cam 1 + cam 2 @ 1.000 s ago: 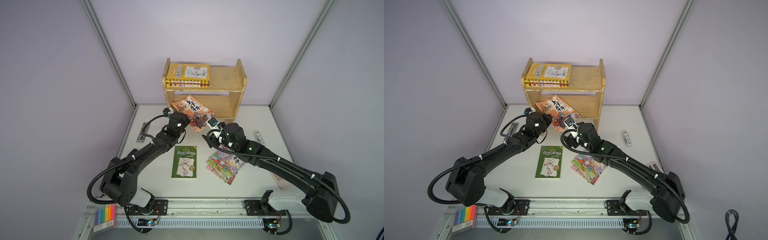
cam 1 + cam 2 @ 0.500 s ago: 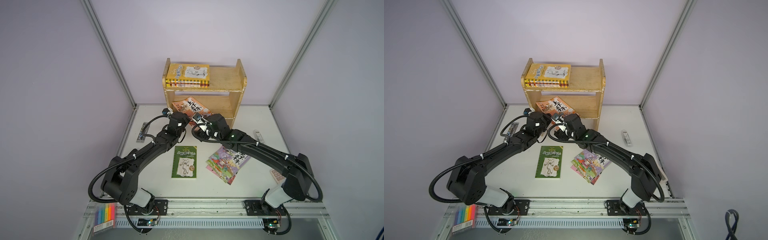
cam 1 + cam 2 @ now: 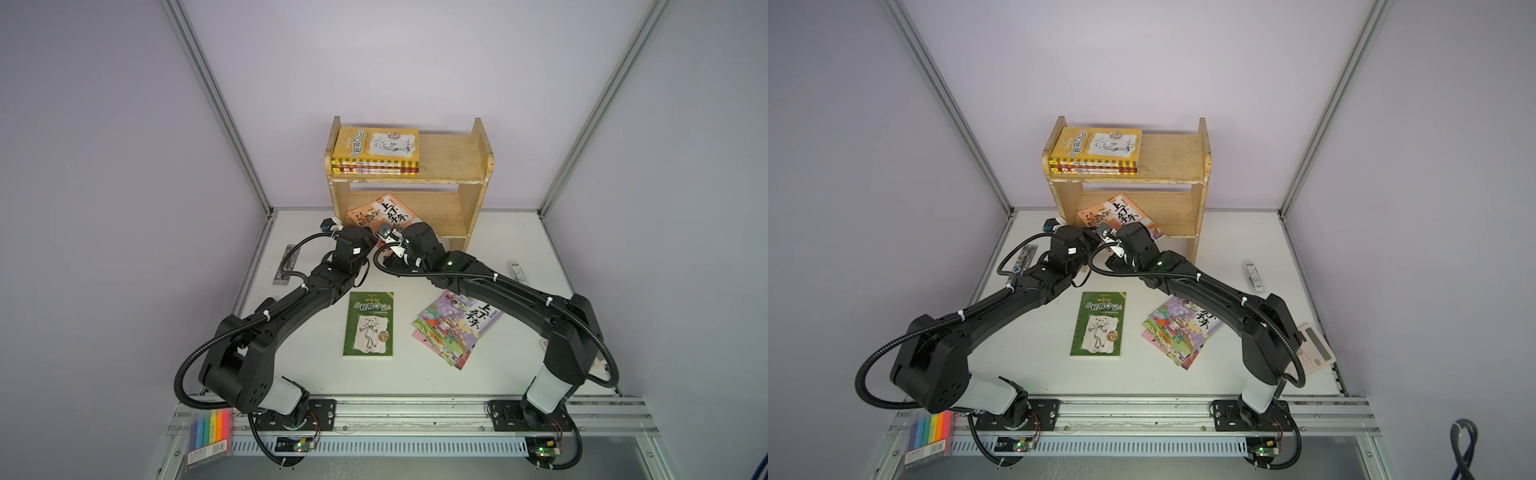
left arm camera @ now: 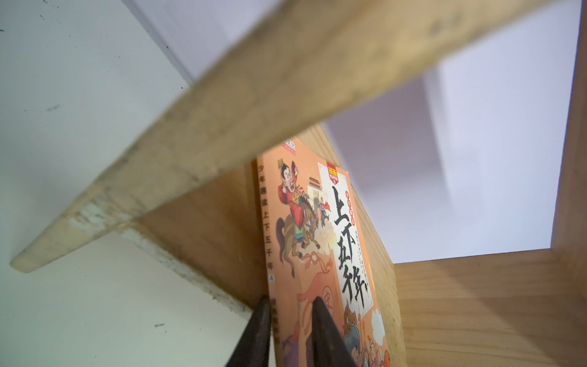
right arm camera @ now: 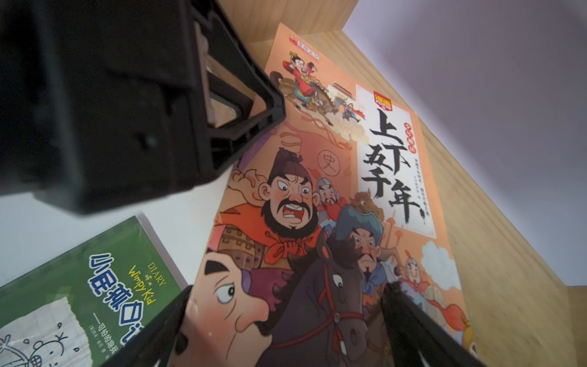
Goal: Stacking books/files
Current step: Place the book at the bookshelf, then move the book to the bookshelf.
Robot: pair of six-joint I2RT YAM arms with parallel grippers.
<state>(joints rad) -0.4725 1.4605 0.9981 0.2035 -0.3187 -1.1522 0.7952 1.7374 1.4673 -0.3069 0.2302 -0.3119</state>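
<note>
The shelf (image 3: 440, 166) is bare wood, pale and a bit rough, with whitish scuffs on its edges. The orange book (image 5: 317, 190) has a smooth paper cover that shines a little. The green book (image 3: 369, 324) has a smooth paper cover too, and so does the yellow book (image 3: 376, 145). The table (image 3: 519, 232) is white and dull, with small dark marks. The robot arms (image 3: 316, 291) are black plastic, not shiny. The rail (image 3: 415, 409) is bare grey metal. The highlighter pack (image 3: 210, 432) is clear, shiny plastic.
</note>
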